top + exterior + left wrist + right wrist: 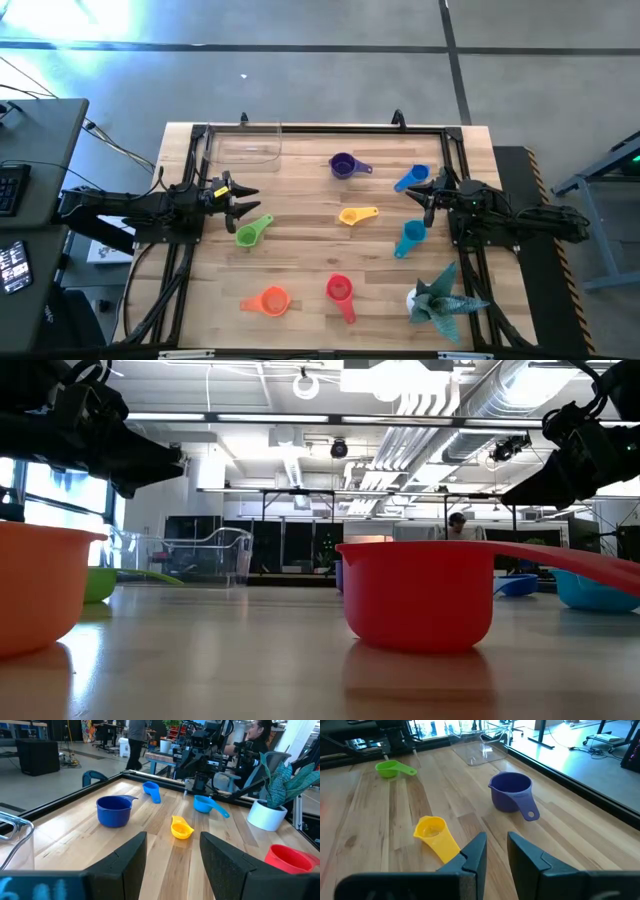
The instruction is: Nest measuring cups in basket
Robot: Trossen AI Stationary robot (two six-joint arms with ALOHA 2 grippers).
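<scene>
While the seven small plastic measuring cups lie scattered on the wooden table (300, 240), both arms hang above it with nothing in their fingers. Along the lower edge of the high view sit the orange cup (268, 300) and the red cup (340, 292); mid-frame are the green cup (250, 232), yellow cup (356, 215) and teal cup (409, 237); farther up, the purple cup (345, 165) and blue cup (411, 178). The left gripper (243, 198) stands wide at centre left, the right gripper (420, 192) narrower at centre right — both empty. The clear rectangular basket (243, 143) sits at upper left — no cup in it.

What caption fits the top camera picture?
Seven measuring cups lie scattered on the table, clear basket empty.
</scene>
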